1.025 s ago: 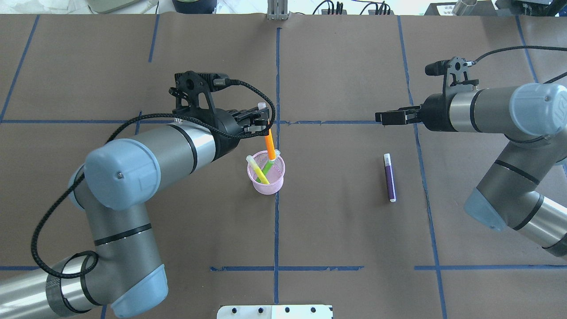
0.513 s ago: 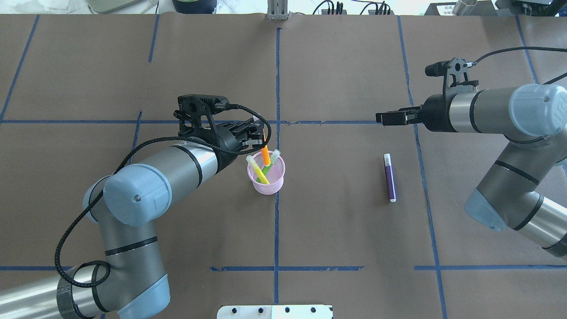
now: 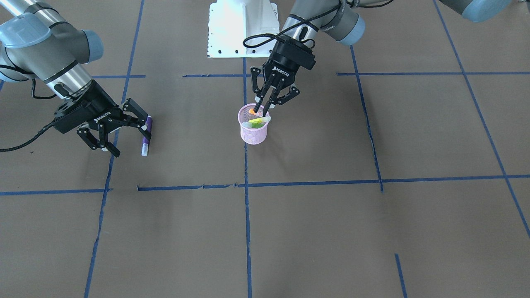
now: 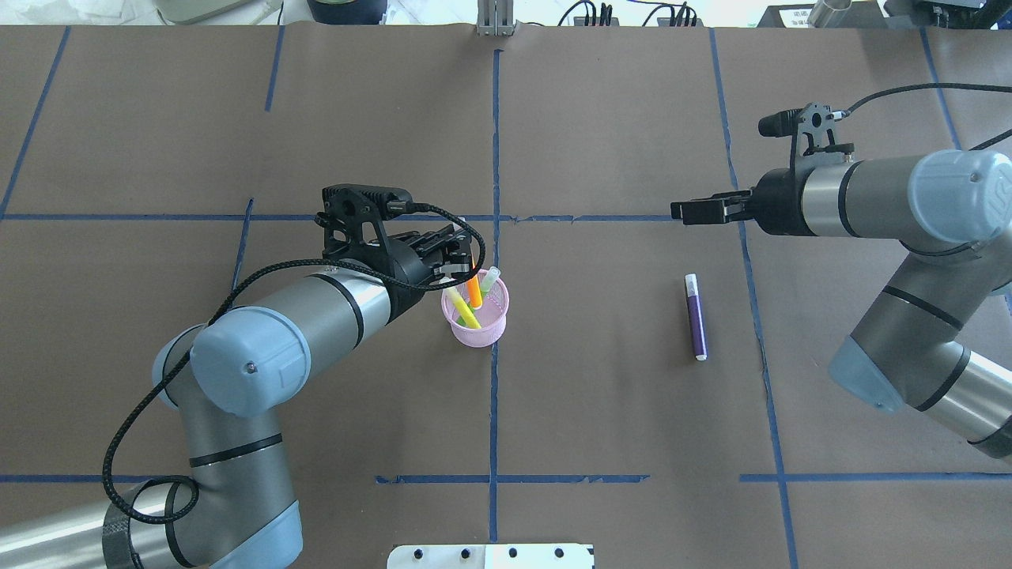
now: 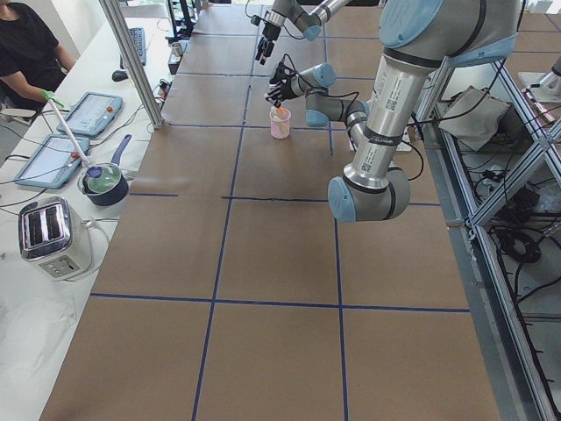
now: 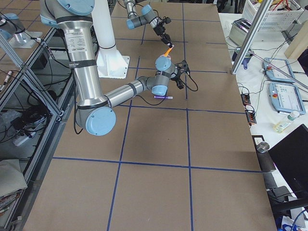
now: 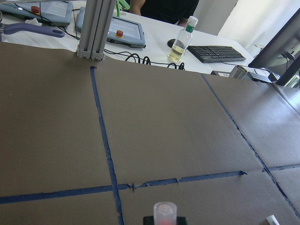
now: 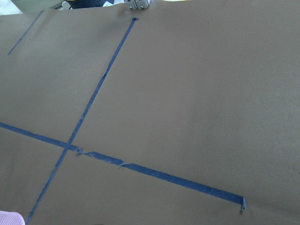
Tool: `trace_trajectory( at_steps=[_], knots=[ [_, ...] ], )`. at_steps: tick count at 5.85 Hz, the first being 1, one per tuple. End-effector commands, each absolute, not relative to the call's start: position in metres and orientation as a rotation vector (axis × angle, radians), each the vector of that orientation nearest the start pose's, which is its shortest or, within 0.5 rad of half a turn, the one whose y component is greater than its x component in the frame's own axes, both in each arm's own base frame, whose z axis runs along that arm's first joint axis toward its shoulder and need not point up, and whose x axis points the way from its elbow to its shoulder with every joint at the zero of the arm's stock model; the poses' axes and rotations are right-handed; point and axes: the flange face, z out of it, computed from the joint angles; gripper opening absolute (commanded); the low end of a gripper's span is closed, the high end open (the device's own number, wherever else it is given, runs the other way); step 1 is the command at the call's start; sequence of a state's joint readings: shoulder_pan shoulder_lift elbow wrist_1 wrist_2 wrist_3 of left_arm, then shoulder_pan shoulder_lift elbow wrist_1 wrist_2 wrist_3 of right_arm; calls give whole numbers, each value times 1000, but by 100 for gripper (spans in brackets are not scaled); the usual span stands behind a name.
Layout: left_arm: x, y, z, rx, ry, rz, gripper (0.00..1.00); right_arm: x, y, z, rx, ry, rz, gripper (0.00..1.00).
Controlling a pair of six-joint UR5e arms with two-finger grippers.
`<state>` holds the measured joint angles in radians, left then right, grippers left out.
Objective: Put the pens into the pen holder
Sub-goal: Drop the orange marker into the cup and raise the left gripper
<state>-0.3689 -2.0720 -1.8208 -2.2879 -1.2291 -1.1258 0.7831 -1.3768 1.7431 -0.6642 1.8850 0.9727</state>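
The pink mesh pen holder (image 4: 479,329) (image 3: 253,133) stands at the table's middle. A yellow pen (image 4: 461,308) and a green pen (image 4: 477,303) lean inside it. My left gripper (image 4: 463,267) (image 3: 261,111) is just above the rim, shut on the top of the orange pen (image 4: 474,290), whose lower part is inside the holder. Its pale cap (image 7: 165,211) shows in the left wrist view. The purple pen (image 4: 696,318) (image 3: 146,136) lies flat on the table. My right gripper (image 4: 681,210) (image 3: 126,142) hovers open and empty just beyond it.
Blue tape lines (image 4: 494,142) divide the brown table. The white robot base plate (image 3: 242,29) is at the near edge. A toaster (image 5: 48,235), a pot (image 5: 103,182) and tablets sit on the side bench.
My left gripper has come down and toward the robot with the orange pen, lowering it into the pen holder. The right arm and purple pen have not moved.
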Motion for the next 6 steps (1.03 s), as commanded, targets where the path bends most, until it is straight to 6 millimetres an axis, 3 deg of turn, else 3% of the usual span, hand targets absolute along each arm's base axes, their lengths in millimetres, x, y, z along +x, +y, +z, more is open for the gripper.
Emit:
trace_trajectory(
  at_steps=[1,2,3,4,5,6],
  knots=[
    [493,-367,174,826,1234,-182,71,-330,-473,374,588,-1142,-43,99],
    [489,-366,173,823,1242,-179,72,-330,-473,375,584,-1139,-43,99],
    [470,-361,167,860,1239,-140,72,-333,-474,381,554,-1124,-44,99],
    [459,-357,168,872,1171,-46,71,-346,-476,382,434,-1043,-33,98],
    [451,-372,186,845,1069,-7,71,-363,-479,370,257,-993,-53,96],
    [434,-399,200,706,1005,46,71,-375,-486,359,137,-914,-33,96]
  ],
)
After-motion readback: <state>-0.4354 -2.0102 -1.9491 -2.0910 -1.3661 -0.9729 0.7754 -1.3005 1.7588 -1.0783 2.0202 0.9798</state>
